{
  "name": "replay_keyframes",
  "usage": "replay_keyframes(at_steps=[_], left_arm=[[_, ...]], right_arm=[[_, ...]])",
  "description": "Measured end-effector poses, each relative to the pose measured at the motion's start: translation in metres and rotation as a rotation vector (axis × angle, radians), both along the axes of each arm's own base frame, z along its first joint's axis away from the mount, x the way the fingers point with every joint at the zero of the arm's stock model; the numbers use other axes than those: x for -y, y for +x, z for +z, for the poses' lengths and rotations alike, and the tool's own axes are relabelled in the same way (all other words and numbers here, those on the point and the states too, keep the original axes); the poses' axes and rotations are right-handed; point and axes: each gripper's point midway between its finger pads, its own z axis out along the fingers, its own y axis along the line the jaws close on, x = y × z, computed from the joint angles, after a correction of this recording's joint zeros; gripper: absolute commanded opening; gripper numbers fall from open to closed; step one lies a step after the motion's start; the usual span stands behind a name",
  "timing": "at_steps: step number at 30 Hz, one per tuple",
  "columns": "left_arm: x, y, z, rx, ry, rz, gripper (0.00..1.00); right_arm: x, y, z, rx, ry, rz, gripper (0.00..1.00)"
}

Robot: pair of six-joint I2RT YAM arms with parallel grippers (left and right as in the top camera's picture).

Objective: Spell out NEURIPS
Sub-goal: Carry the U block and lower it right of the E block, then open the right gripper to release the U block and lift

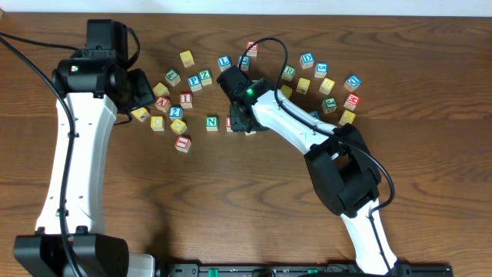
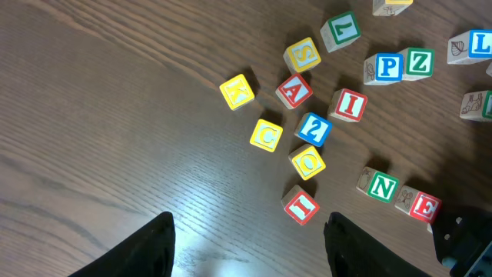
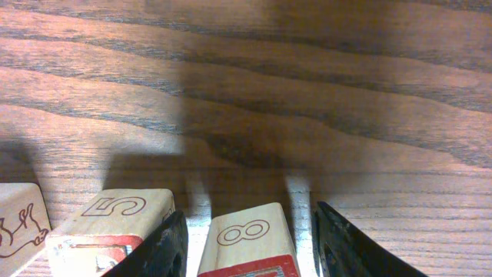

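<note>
The right pincer (image 3: 250, 214) was released, its 2 fingers (image 3: 165, 246) straddling a red-topped cube (image 3: 246, 242) with an 8 on its side. Slivers of counter (image 3: 307, 92) showed on both sides, so neither finger pressed it. Its letter could not be read. That cube sat just beyond the red E cube (image 2: 420, 206), which lay just right of the green N cube (image 2: 382, 186). The left pincer (image 2: 250, 223) hung spread wide, well left of the N, holding nothing. The blue P cube (image 2: 388, 68) lay behind the N, apart.
</note>
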Motion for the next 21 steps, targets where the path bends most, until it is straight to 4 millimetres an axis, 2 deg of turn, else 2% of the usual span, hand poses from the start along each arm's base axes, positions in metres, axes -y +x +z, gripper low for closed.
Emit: replay_keyframes(at_steps=[8,12,21], left_arm=[[0.000,0.000,0.000,0.000,0.000,0.000,0.61],[0.000,0.000,0.000,0.000,0.000,0.000,0.61],[0.000,0.000,0.000,0.000,0.000,0.000,0.61]], right_arm=[[0.005,-0.007,0.005,-0.043,-0.021,-0.001,0.47],[0.003,0.001,0.023,-0.032,-0.010,-0.003,0.47],[0.002,0.012,0.077,-0.007,-0.005,0.063,0.49]])
